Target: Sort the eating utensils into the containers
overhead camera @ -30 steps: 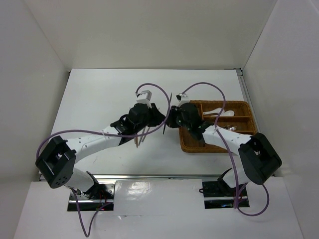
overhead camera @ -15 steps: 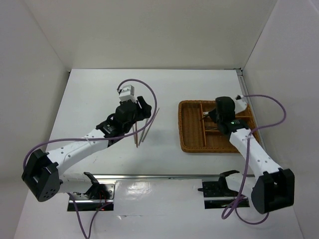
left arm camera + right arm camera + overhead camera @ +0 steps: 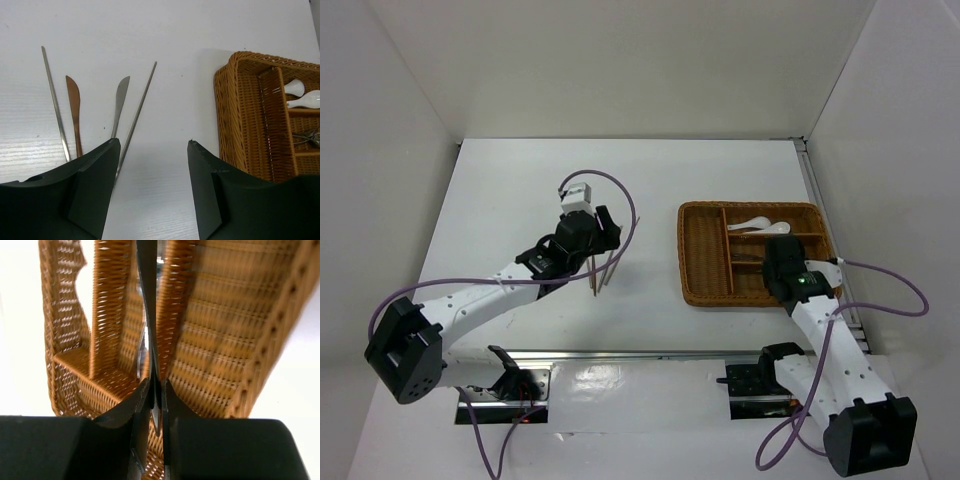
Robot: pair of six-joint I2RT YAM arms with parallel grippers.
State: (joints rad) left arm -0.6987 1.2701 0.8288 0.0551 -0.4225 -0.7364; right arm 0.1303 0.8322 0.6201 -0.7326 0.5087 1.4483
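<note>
while white spoons (image 3: 760,225) and a few metal pieces (image 3: 306,136) already lie in the short compartments of the wicker tray (image 3: 702,290), two metal chopsticks (image 3: 52,100), a brownish knife (image 3: 75,115) and a silver knife (image 3: 119,105) are left on the table (image 3: 520,200) near it. the left gripper (image 3: 154,144) hangs over those four, wide open and empty; the right gripper (image 3: 155,385), above the tray, is nearly closed on a slim dark piece (image 3: 147,300).
</note>
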